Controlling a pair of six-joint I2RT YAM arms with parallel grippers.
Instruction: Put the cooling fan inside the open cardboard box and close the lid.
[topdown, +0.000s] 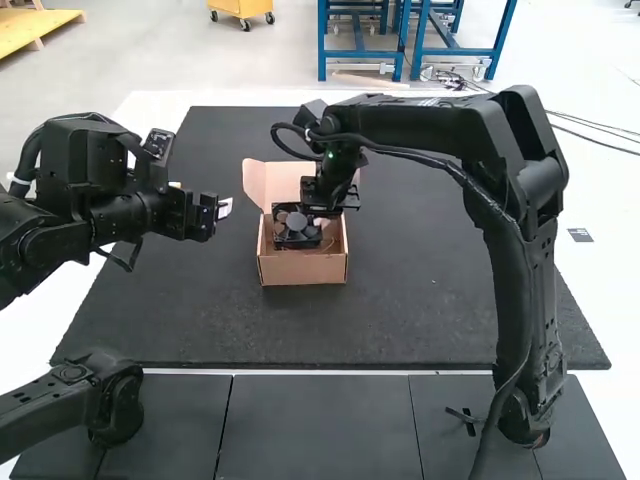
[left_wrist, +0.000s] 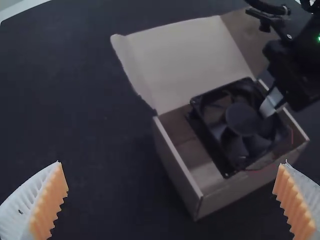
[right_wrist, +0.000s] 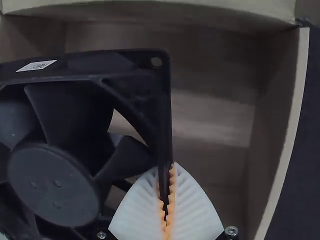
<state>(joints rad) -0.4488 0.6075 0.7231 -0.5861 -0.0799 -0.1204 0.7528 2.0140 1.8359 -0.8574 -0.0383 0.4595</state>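
Cooling fan (left_wrist: 240, 125): black, leaning at a slant inside the cardboard box (topdown: 302, 265), its upper edge above the rim.
Lid (left_wrist: 185, 60): open, standing up at the far side of the box.
Right gripper (right_wrist: 166, 200): white ribbed fingers pressed together on the thin frame edge of the fan, over the box.
Left gripper (topdown: 213, 213): fingers spread wide, holding nothing, above the black mat (topdown: 420, 300), near the box on its left side.
Writing: small white label (right_wrist: 34, 65) on the fan frame; the print is too small to read.
Hidden: the box wall covers the lower part of the fan in the high view.
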